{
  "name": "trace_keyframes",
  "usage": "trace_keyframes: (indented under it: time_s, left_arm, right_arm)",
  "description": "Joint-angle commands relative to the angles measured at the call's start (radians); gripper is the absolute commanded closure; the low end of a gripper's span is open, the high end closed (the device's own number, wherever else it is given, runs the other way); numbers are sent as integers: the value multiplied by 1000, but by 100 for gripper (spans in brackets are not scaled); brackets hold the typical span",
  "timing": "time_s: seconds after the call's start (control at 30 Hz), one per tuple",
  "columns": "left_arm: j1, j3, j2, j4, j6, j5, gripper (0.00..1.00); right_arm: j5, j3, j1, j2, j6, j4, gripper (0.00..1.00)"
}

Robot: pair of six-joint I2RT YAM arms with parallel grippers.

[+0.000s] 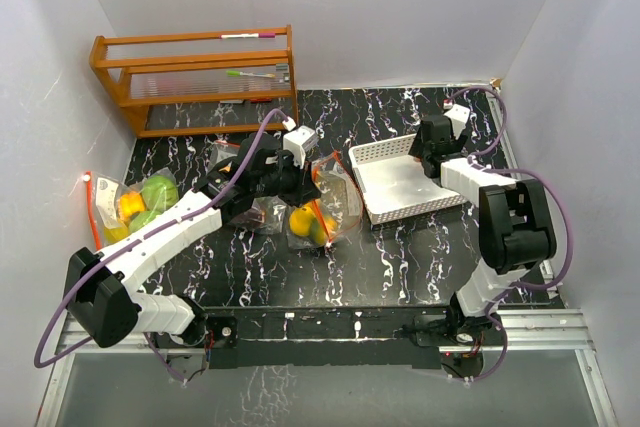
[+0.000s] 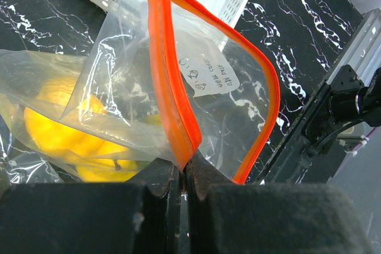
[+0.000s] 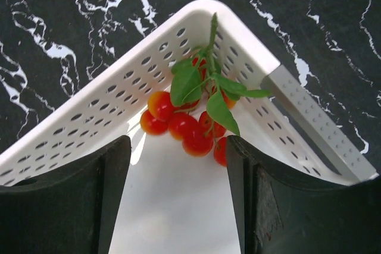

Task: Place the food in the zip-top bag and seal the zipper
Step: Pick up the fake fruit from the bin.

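Observation:
The clear zip-top bag [image 1: 318, 209] with an orange zipper [image 2: 169, 75] lies mid-table, its mouth lifted. My left gripper [image 2: 184, 168] is shut on the zipper strip at the bag's rim; from above the left gripper [image 1: 290, 175] sits over the bag. Yellow food [image 2: 56, 126] lies inside the bag. A bunch of red cherry tomatoes with green leaves [image 3: 187, 124] rests in the far corner of the white tray [image 3: 101, 120]. My right gripper [image 3: 178, 168] hangs open over the tray floor, just short of the bunch, the right finger [image 3: 250, 171] close to one tomato.
A second bag [image 1: 135, 205] holding green and yellow food lies at the table's left edge. The white perforated tray [image 1: 385, 182] sits right of centre with my right gripper [image 1: 428, 155] at its far side. A wooden rack [image 1: 195, 82] stands at the back left.

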Motion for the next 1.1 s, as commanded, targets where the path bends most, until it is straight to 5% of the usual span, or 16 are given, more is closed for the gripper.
trace_keyframes:
  time_s: [0.0, 0.63, 0.97, 1.07]
  left_arm:
    - [3, -3, -24, 15, 7, 17, 100]
    - [13, -3, -7, 6, 26, 21, 100]
    - [26, 1, -4, 1, 30, 17, 100]
    - [29, 2, -4, 0, 31, 18, 100]
  right_arm:
    - [104, 54, 1, 40, 0, 129, 34]
    - [139, 32, -4, 167, 8, 205, 36]
    - [20, 7, -22, 98, 22, 166, 85]
    - [-42, -34, -24, 1, 10, 155, 92]
